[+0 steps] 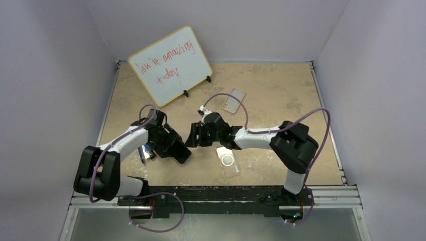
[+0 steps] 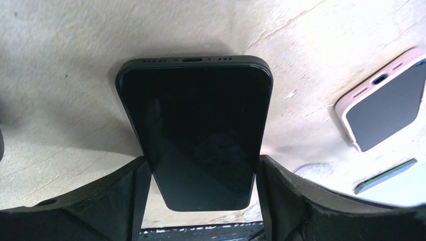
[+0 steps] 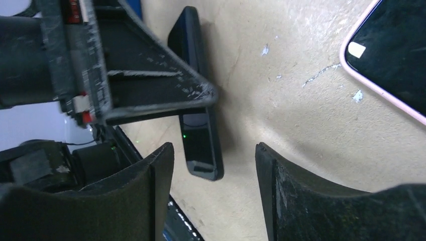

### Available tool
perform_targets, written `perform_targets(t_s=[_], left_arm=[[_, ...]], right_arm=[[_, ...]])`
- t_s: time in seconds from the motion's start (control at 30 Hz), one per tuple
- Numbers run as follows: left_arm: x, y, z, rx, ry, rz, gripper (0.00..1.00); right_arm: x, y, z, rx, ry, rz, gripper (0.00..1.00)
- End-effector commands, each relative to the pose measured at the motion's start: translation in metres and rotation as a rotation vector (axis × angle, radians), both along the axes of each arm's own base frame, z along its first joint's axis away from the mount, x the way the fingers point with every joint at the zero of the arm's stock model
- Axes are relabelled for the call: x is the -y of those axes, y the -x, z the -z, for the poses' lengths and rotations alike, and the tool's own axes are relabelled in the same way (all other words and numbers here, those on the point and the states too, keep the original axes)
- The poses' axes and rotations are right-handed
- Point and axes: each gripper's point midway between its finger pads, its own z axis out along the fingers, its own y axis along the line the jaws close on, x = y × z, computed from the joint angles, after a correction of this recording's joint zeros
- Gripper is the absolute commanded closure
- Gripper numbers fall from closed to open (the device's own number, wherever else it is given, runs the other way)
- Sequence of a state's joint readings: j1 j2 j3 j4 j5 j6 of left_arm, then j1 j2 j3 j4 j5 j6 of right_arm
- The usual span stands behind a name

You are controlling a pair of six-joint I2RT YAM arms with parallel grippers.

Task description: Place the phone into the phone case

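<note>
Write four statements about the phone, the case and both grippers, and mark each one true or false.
1. The left gripper holds the black phone by its long sides. True.
2. The right gripper is clamped shut on the black phone. False: it is open, with a gap showing between each finger and the phone.
3. The black phone sits inside the clear case. False: the case lies on the table near the right arm, apart from the phone.
4. A whiteboard with red writing stands at the far side of the table. True.
</note>
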State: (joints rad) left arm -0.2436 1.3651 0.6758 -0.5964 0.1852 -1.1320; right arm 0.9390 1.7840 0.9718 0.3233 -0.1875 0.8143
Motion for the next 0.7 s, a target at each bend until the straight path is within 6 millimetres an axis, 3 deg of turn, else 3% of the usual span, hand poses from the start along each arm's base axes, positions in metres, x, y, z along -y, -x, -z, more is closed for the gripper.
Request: perform_targets(t_s=[0.0, 0.17, 0.4, 0.5, 0.57, 0.6, 0.67], left_arm=[[0.011, 0.008, -0.005, 0.048, 0.069, 0.031, 0.66], [0.013, 0.011, -0.005, 0.061, 0.083, 0.053, 0.66], [0.013, 0.004, -0.018, 0.133, 0.087, 0.074, 0.66], [0.016, 0.001, -0.023, 0.168, 0.103, 0.102, 0.65], [0.022, -0.002, -0.028, 0.205, 0.130, 0.154, 0.59], [0.026, -0.003, -0.033, 0.227, 0.149, 0.184, 0.54], [0.032, -0.008, -0.044, 0.284, 0.177, 0.235, 0.45]], right_arm=[[-0.018, 0.005, -0.003, -0.009, -0.046, -0.070, 0.41], [-0.029, 0.013, 0.003, -0.034, -0.075, -0.117, 0.52], [-0.038, 0.027, 0.016, -0.058, -0.064, -0.184, 0.56], [-0.038, 0.028, 0.017, -0.058, -0.070, -0.188, 0.78], [-0.037, 0.029, 0.014, -0.046, -0.078, -0.193, 0.95], [-0.035, 0.030, 0.012, -0.042, -0.077, -0.195, 1.00], [-0.029, 0.034, 0.008, -0.042, -0.073, -0.195, 1.00]])
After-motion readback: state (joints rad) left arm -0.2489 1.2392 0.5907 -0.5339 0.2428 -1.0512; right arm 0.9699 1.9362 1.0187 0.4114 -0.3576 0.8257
